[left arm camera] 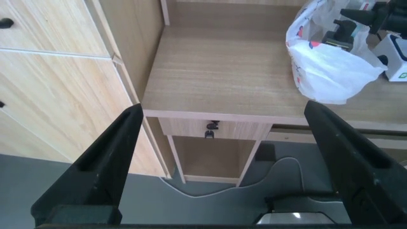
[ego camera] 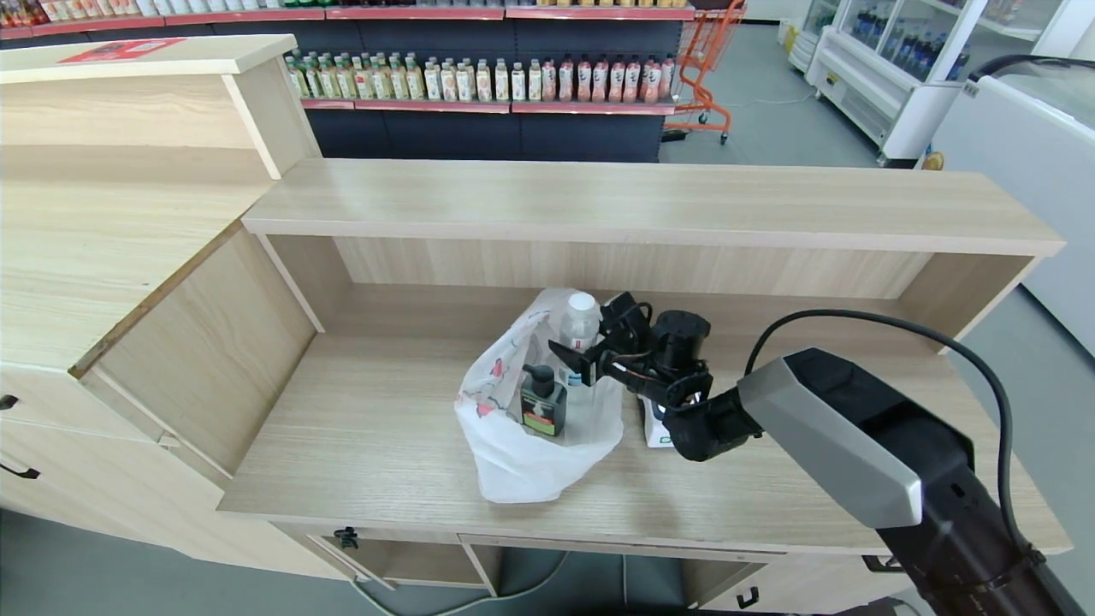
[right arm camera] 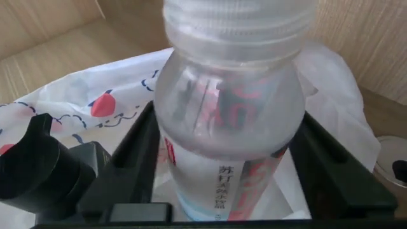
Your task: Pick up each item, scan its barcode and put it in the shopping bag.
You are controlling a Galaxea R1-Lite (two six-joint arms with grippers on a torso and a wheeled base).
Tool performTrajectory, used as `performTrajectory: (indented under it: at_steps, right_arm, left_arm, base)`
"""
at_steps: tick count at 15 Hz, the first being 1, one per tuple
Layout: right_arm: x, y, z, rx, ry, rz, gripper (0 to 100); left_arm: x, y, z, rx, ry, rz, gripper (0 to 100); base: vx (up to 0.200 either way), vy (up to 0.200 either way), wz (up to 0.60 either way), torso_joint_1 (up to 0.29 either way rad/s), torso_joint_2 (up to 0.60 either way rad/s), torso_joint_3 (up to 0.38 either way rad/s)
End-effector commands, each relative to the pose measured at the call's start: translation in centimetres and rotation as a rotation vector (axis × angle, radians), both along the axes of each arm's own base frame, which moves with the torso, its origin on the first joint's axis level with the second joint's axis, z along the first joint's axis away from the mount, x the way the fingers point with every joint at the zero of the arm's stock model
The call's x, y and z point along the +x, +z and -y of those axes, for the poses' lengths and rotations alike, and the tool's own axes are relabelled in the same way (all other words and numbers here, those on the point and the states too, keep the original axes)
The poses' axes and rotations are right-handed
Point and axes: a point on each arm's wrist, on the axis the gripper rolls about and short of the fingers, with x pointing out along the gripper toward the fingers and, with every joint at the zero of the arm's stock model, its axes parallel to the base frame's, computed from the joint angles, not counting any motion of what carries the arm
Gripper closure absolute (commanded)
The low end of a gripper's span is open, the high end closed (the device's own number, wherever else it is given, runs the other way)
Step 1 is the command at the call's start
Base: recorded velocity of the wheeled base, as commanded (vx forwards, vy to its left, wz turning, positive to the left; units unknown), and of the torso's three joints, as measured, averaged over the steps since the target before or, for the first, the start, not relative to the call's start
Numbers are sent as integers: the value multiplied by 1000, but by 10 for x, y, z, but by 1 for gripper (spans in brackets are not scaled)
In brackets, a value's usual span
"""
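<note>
A white plastic shopping bag (ego camera: 513, 453) stands open in the middle of the counter. In it stands a dark pump bottle (ego camera: 543, 404) with a green label. My right gripper (ego camera: 583, 349) is opening around a clear water bottle (ego camera: 580, 323) with a white cap, standing upright in the bag's far side. The right wrist view has that water bottle (right arm camera: 229, 121) between the fingers (right arm camera: 130, 168), with the bag (right arm camera: 95, 95) behind and the pump head (right arm camera: 38, 172) beside it. Off the counter's front left, my left gripper (left arm camera: 222, 168) hangs open and holds nothing.
A small white scanner (ego camera: 655, 425) sits on the counter right of the bag, partly behind my right arm. The wooden counter (ego camera: 359, 428) has a raised shelf behind and a tall side panel (ego camera: 214, 342) on the left. Store shelves with drinks stand far behind.
</note>
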Motion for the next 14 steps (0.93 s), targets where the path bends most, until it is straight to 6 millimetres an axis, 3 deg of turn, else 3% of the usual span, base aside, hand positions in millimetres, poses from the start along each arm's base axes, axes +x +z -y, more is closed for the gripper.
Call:
performTrajectory:
  at_steps: [1,5,8,10,13,14]
  right_arm:
    - [0,3,1,4,-2,2,0]
    - [-20,69,13,35,-4,64,0]
    - [-53,116,48,37,-32,57,0]
    - [-98,149,94,55,-44,0,0]
    - [-174,176,154,39,-148,-96,0]
    - [-220,179,180,26,-254,-146,0]
  left_arm:
    - [0,0,0,0,0,0,0]
    - [0,0,0,0,0,0,0]
    - [0,0,0,0,0,0,0]
    - [0,0,0,0,0,0,0]
    - [0,0,0,0,0,0,0]
    - [0,0,0,0,1,0,0]
  base:
    - [0,0,0,0,0,0]
    - [0,0,0,0,0,0]
    - [0,0,0,0,0,0]
    - [0,0,0,0,0,0]
    - [0,0,0,0,0,0]
    - [0,0,0,0,0,0]
